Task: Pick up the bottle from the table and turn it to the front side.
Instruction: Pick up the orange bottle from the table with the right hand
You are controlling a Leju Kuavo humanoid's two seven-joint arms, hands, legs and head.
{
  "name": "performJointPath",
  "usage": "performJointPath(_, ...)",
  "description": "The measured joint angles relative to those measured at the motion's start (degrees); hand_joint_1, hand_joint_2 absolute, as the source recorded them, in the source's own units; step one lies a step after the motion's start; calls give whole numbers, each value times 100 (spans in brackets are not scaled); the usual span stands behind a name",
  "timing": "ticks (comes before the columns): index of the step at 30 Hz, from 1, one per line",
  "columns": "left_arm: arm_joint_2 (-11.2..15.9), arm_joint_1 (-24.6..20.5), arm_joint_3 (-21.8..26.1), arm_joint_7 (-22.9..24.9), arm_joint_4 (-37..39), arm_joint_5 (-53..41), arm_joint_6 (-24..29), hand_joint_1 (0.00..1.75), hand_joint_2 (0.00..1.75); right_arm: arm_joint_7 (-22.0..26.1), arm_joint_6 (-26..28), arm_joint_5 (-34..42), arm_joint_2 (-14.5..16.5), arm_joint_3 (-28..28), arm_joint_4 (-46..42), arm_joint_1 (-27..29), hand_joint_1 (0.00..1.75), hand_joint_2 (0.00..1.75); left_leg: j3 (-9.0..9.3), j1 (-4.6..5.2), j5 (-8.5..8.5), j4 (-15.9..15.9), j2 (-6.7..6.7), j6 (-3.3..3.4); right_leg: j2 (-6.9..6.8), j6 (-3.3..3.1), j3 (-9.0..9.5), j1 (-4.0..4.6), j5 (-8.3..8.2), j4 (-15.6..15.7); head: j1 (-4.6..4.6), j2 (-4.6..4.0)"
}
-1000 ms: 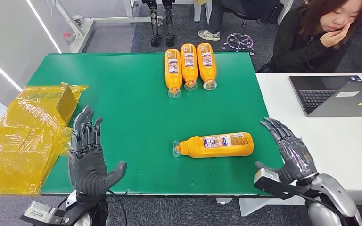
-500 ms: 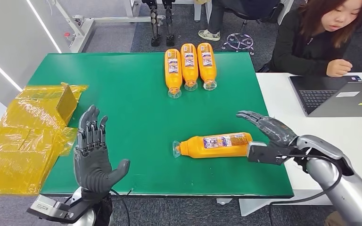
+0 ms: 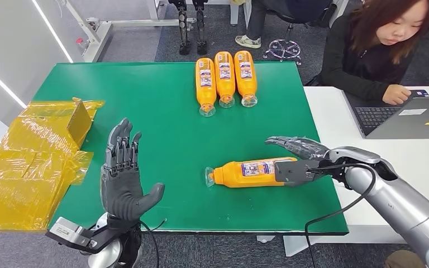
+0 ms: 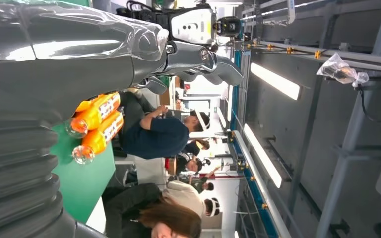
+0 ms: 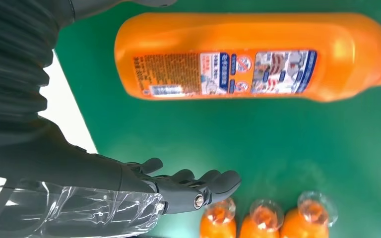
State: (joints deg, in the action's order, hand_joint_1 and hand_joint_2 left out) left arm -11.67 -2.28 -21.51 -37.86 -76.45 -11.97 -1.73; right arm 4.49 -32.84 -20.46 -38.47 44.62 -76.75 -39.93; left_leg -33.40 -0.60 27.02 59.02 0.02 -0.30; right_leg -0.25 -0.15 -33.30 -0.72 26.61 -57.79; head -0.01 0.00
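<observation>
Head view: nearest, the left hand (image 3: pixel 124 184) is raised, empty, fingers spread. Beyond it the right hand (image 3: pixel 299 151), also empty and spread, arches over the base end of the bottle (image 3: pixel 251 172). The grasp should probably wrap the body squarely, clear of the label. The bottle lies flat mid-table (image 3: pixel 162 106), long axis crosswise, cap pointing left.

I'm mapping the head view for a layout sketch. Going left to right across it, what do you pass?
Yellow bags → left hand → lying bottle → right hand → laptop.
</observation>
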Motion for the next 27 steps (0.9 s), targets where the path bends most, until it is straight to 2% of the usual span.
performJointPath(6, 0, -103, -27, 3, 163, 68, -6, 0, 175, -118, -3, 182, -4, 578, 258, -218, 0, 175, 0, 0, 0, 3, 0, 0, 1, 0, 0, 0, 0, 0, 0, -1)
performJointPath(14, -4, -221, -69, 3, 349, 95, -82, 0, 175, -269, 5, 331, -27, 1049, 492, -278, 0, 175, 0, 0, 1, 5, 0, 1, 1, 0, -1, 0, 0, 0, 0, -1)
performJointPath(21, -13, -286, -125, 3, 455, 112, -87, 0, 175, -171, 356, 293, -39, 1297, 688, -230, 0, 175, 1, -1, 1, 6, 1, 1, 1, 0, 2, 1, 0, 0, 1, -1)
performJointPath(27, -27, -295, -126, 10, 486, 112, -70, 0, 175, -21, 624, 15, 138, 1415, 1041, -35, 0, 175, 1, -3, 1, 5, -4, 1, -6, 1, 6, 3, 0, 0, 0, 0)
